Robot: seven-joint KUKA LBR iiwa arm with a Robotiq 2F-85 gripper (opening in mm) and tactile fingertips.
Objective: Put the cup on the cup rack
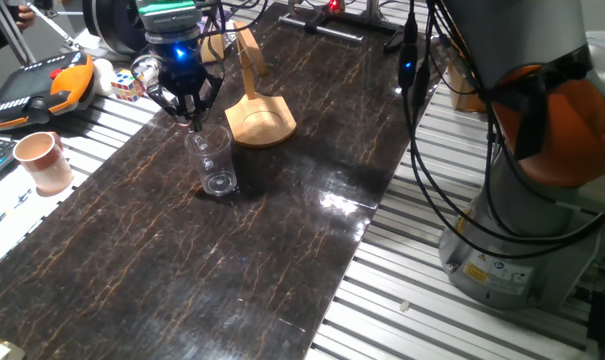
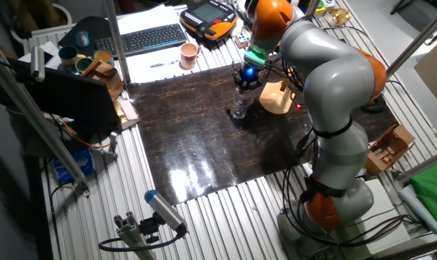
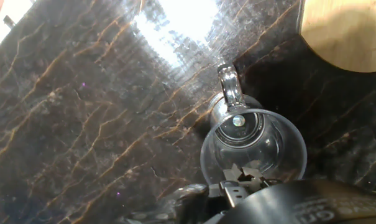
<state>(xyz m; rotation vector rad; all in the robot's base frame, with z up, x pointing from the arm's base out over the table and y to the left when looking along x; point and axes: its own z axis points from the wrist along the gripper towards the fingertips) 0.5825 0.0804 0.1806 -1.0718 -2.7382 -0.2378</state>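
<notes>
- On the dark table, the clear cup stands upright beside the cup rack.
- The gripper sits at its rim; I cannot tell if the jaws pinch it.
- The smooth glass could slip or tip over.

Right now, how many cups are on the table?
2. The clear cup stands on the dark mat under the gripper; a pinkish cup stands off the mat's edge. Others may be hidden in clutter.
</notes>
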